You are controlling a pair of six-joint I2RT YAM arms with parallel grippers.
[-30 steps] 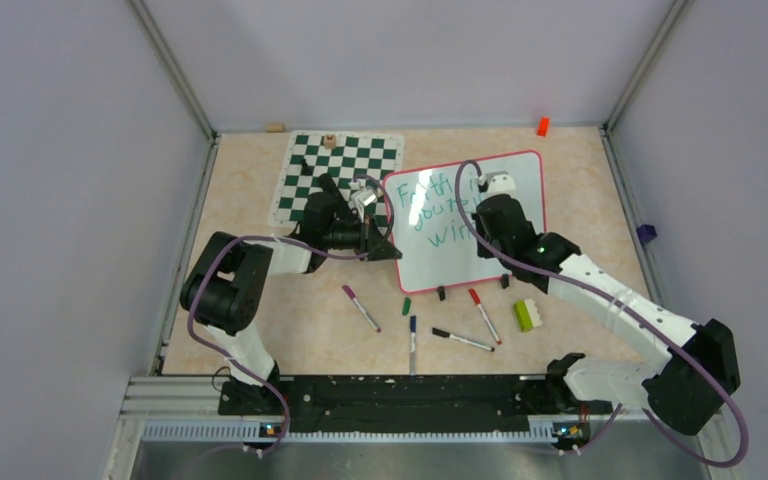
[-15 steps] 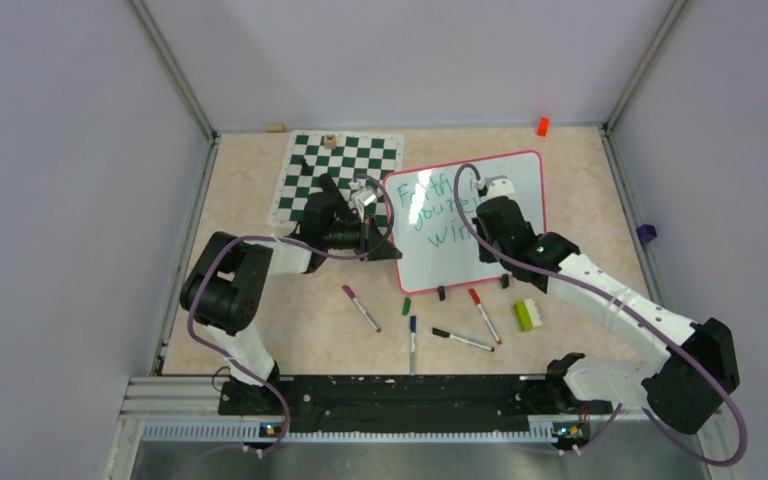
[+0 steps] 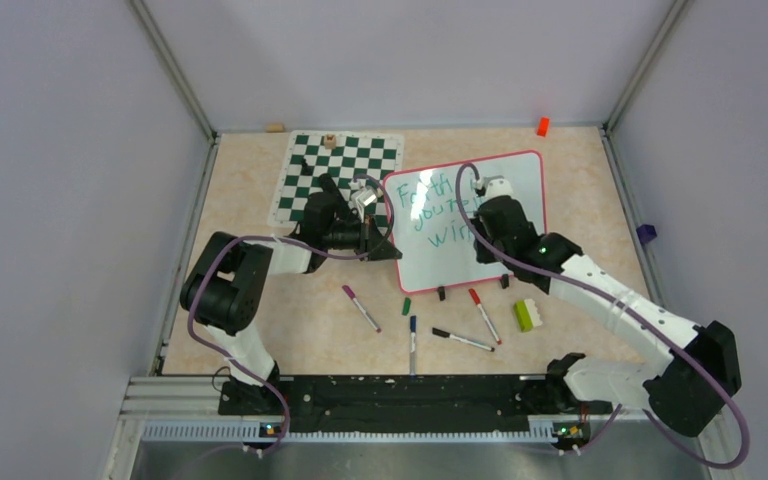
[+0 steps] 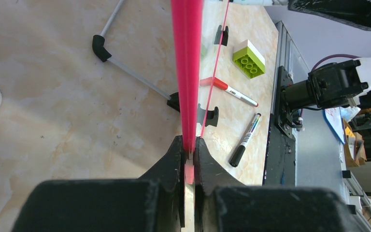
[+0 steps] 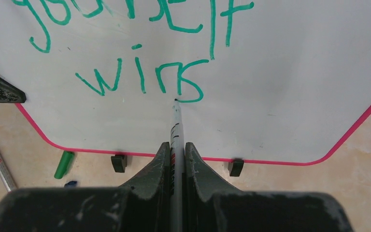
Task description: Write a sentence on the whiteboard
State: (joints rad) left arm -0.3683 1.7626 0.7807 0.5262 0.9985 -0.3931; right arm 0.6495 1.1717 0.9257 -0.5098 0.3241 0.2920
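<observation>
The whiteboard (image 3: pixel 460 262) stands tilted on two black feet, its frame pink-red. My left gripper (image 3: pixel 388 243) is shut on its left edge; in the left wrist view the pink frame (image 4: pixel 187 72) runs straight into the shut gripper (image 4: pixel 189 147). The sentence (image 5: pixel 140 72) is teal handwriting, with "yourself" above "wins" in the right wrist view. My right gripper (image 5: pixel 176 150) is shut on a grey marker (image 5: pixel 177 125). The marker's tip rests on the board at the bottom of the last letter of "wins". From above, the right gripper (image 3: pixel 487 200) covers part of the sentence (image 3: pixel 432 212).
A green-and-white chess mat (image 3: pixel 340 175) lies behind the left gripper. In front of the board lie a purple marker (image 3: pixel 361 308), a blue marker (image 3: pixel 412 343), a black marker (image 3: pixel 463 340), a red marker (image 3: pixel 484 315), a green cap (image 3: pixel 406 306) and a green-white brick (image 3: pixel 528 314).
The right gripper and its marker have shifted slightly toward the near side over the board. The left gripper has kept its hold and not moved.
</observation>
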